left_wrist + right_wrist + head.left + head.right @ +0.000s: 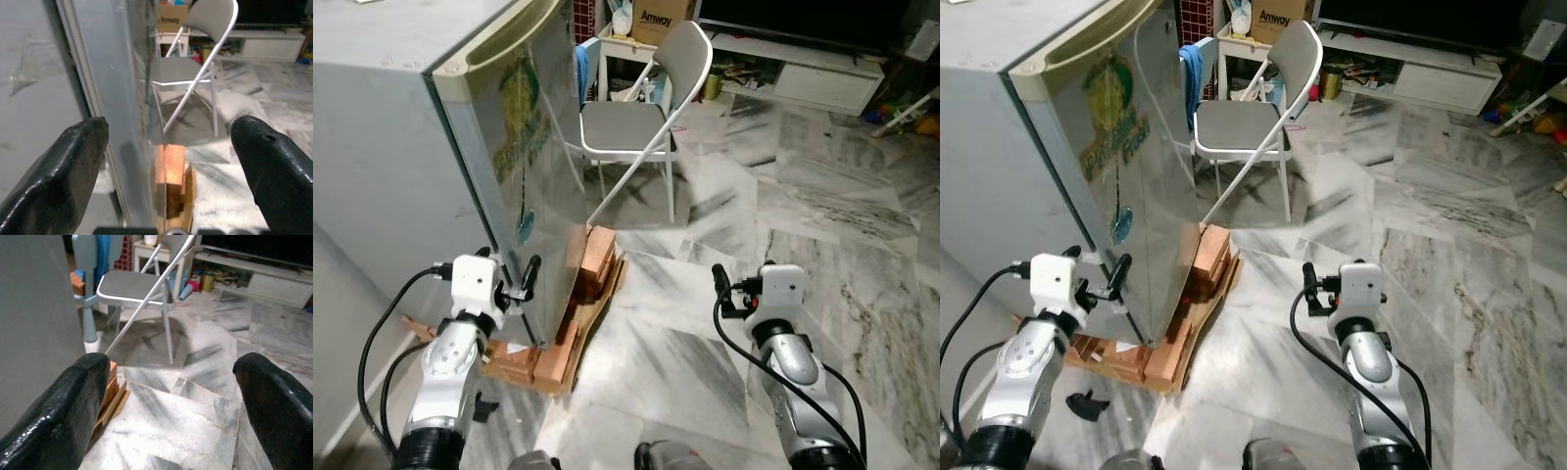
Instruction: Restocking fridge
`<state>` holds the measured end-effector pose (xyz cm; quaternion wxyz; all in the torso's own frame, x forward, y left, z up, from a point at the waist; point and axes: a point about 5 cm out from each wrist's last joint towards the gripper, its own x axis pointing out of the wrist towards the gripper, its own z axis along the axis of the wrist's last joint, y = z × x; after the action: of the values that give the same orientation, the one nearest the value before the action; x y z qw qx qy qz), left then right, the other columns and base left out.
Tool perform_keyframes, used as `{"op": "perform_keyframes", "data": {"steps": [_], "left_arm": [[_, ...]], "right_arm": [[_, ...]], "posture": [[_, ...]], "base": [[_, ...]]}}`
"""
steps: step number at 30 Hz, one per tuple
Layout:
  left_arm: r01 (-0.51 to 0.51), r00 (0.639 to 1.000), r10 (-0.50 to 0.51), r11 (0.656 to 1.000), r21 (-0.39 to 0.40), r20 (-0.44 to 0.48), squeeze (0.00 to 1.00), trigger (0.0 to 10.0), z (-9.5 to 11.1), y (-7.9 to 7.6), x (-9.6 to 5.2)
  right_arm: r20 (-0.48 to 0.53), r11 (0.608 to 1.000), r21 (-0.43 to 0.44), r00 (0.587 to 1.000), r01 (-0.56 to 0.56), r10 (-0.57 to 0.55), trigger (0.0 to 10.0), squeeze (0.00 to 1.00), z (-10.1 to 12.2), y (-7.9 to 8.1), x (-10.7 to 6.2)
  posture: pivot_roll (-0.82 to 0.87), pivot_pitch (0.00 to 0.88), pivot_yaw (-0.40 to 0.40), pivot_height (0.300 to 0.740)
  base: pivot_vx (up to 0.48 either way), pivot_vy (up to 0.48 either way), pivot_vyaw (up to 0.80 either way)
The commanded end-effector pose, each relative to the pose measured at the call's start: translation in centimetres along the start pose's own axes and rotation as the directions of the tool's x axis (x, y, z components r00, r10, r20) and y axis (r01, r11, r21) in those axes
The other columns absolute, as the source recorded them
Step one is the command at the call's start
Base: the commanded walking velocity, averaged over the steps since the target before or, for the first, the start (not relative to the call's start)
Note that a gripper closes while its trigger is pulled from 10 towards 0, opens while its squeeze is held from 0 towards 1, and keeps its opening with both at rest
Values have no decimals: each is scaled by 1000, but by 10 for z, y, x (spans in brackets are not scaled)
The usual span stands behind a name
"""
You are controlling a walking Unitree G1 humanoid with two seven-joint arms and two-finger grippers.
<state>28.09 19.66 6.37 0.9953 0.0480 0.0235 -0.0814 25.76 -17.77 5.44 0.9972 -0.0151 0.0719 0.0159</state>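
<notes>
I have the fridge (pixel 460 147) at about ten o'clock from where I stand, its door (pixel 524 166) shut, with the door edge running down toward my left gripper (pixel 524 284). The cabinet sits on reddish bricks laid over a thin board on the marble floor (pixel 783 196). My left gripper is up at nine o'clock, right at the lower part of the door edge; in the left wrist view its fingers (pixel 54 181) are spread wide with the door seam between them and nothing clamped. I judge this as the opening step: nothing is being carried, and the fridge has to be opened before anything goes in. My right gripper (pixel 729 289) hovers at three o'clock over bare floor, fingers (pixel 58 416) equally wide apart and empty. A grey folding chair (pixel 646 108) stands at twelve o'clock, just beyond the fridge, with a cardboard box (pixel 661 18) behind it. Next, I think, I need to get a left finger behind the door lip and pull outward; the chair may limit how far the door can swing.
</notes>
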Motion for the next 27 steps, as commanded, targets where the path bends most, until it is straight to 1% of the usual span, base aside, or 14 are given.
{"op": "perform_keyframes", "data": {"steps": [1,2,3,4,7,10,12,14,15,16,17,20,22,27], "left_arm": [[-22,999,22,1000,5,-23,0,10000,-6,4,-3],[-32,999,32,999,-3,-22,0,10000,-5,5,2],[-32,999,32,999,-3,-22,0,10000,-5,5,2],[-37,999,37,999,-6,-26,0,10000,-5,6,5],[-42,999,42,999,7,-32,0,10000,-5,7,11],[-45,998,46,999,7,-35,0,10000,-5,9,15],[-57,998,56,998,-8,-41,0,10000,-3,11,21],[-58,998,57,998,-9,-40,0,10000,-3,11,23],[-28,999,27,999,-35,-42,0,10000,-1,7,29],[-12,999,10,999,-46,-43,0,10000,0,4,31],[-12,999,10,999,-46,-43,0,10000,0,4,31],[28,998,-31,998,-58,-46,0,10000,1,-2,35],[69,996,-71,996,-59,-47,0,10000,2,-11,39],[74,996,-76,996,-53,-43,0,10000,4,-16,44]], "right_arm": [[19,1000,-8,1000,-14,14,10000,0,6,1,1],[19,1000,-9,1000,-14,15,10000,0,8,1,0],[19,1000,-9,1000,-14,15,10000,0,8,1,0],[18,1000,-9,1000,-13,13,10000,0,8,0,0],[9,1000,-14,1000,-15,15,10000,0,7,-1,-3],[4,1000,-16,1000,-17,17,10000,0,6,-1,-6],[-4,1000,-17,1000,-18,18,10000,0,5,-1,-9],[-6,1000,-18,1000,-19,18,10000,0,5,-1,-10],[-20,1000,-24,1000,-19,19,10000,0,3,-3,-12],[-27,999,-27,999,-19,19,10000,0,3,-3,-13],[-27,999,-27,999,-19,19,10000,0,3,-3,-13],[-59,999,-45,998,-16,13,10000,0,-2,-7,-16],[-106,999,-52,994,-5,-1,10000,0,-10,-12,-21],[-113,999,-52,994,-5,-1,10000,0,-11,-14,-25]], "posture": [[34,12,-47,740],[27,21,-49,740],[27,21,-49,740],[27,25,-51,740],[17,34,-51,740],[13,36,-52,740],[6,37,-51,740],[6,37,-51,740],[1,41,-52,740],[1,41,-52,740],[1,41,-52,740],[-2,45,-51,740],[-8,49,-51,740],[-22,55,-49,740]], "base": [[0,0,0],[0,0,0],[0,0,0],[0,0,0],[0,0,0],[0,0,0],[0,0,0],[0,0,0],[0,0,0],[0,0,0],[0,0,0],[0,0,0],[0,0,0],[0,0,0]]}}
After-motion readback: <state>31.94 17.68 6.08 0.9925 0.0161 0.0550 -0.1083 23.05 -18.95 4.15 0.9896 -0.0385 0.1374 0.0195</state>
